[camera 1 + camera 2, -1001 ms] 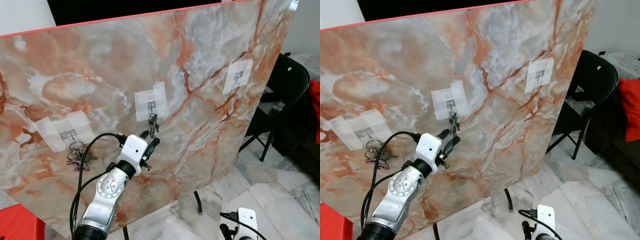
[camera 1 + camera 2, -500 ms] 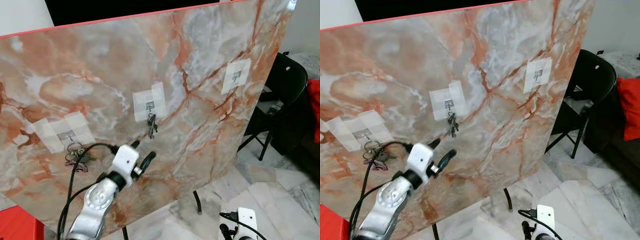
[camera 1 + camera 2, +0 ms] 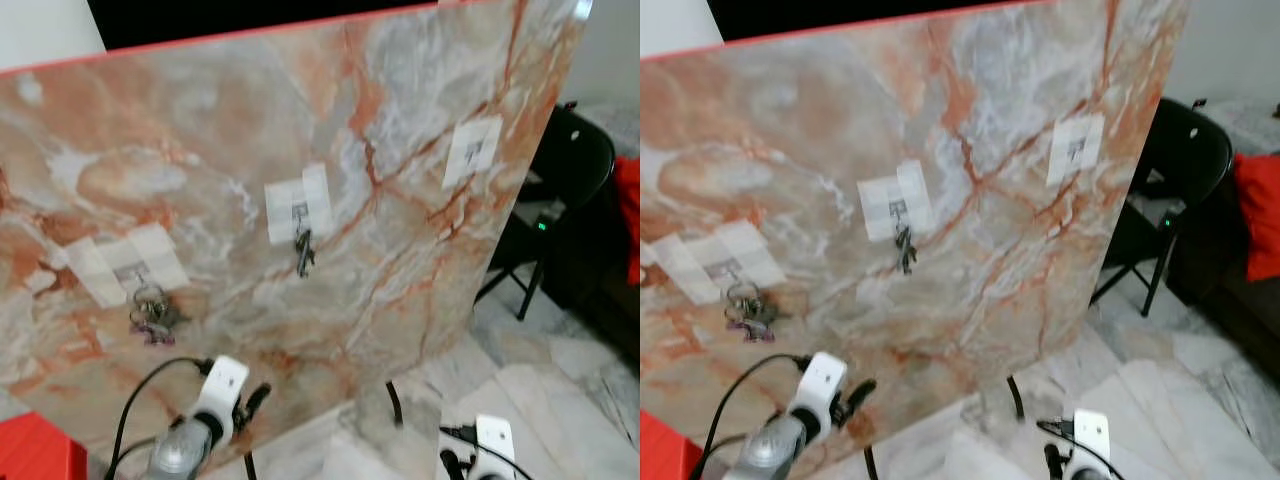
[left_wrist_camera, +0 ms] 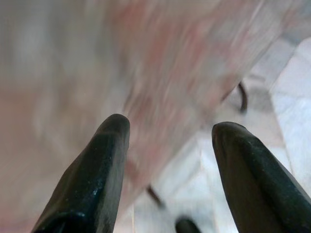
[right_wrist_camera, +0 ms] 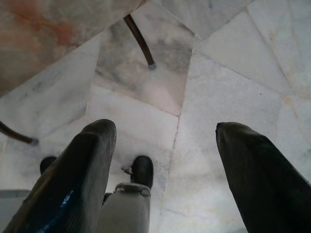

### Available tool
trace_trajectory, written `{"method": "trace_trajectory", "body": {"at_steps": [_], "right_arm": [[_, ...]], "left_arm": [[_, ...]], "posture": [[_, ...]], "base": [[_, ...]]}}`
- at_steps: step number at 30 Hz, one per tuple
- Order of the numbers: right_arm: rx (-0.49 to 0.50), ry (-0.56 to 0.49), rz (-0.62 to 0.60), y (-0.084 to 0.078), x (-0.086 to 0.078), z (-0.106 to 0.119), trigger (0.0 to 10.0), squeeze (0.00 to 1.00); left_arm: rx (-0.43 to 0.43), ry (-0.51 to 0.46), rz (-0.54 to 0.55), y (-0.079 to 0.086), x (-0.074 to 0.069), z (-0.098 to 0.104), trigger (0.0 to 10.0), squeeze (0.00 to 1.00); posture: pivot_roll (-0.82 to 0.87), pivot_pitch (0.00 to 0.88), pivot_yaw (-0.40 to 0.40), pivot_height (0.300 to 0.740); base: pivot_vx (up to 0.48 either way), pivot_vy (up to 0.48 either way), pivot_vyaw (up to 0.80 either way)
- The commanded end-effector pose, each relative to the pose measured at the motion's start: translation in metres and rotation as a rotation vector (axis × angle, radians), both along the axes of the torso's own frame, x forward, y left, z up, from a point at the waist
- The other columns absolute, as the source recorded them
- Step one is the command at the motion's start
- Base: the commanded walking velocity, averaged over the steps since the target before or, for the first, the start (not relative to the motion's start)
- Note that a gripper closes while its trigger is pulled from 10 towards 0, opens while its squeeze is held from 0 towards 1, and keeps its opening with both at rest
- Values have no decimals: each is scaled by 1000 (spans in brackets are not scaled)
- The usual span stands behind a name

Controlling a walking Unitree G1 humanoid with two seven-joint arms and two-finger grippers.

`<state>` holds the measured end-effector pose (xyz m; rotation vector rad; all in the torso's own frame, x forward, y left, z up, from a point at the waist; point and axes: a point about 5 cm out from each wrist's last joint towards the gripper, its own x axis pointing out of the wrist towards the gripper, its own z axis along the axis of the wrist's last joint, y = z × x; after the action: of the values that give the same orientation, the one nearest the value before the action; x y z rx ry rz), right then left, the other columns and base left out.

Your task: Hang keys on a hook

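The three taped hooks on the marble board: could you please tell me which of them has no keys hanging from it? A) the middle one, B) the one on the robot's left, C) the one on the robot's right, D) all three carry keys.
C: the right hook is bare, while a key bunch hangs from the left hook and keys hang from the middle hook.
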<state>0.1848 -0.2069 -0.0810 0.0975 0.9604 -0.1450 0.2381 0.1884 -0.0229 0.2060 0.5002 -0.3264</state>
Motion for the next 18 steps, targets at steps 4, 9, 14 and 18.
{"method": "trace_trajectory", "body": {"at_steps": [4,9,14,18], "right_arm": [[6,-4,-7,1,2,1,10000,0],[2,-3,-8,1,3,1,10000,0],[13,6,5,2,3,1,10000,0],[16,12,13,3,2,0,10000,0]], "left_arm": [[45,186,103,20,-19,-25,10000,0],[33,324,246,30,-41,-44,10000,0],[64,370,274,30,-48,-49,10000,0],[49,357,293,27,-42,-48,10000,0]], "posture": [[48,0,-14,732],[38,0,-12,732],[37,0,-13,732],[30,0,-8,732]], "base": [[0,0,0],[0,0,0],[0,0,0],[0,0,0]]}}
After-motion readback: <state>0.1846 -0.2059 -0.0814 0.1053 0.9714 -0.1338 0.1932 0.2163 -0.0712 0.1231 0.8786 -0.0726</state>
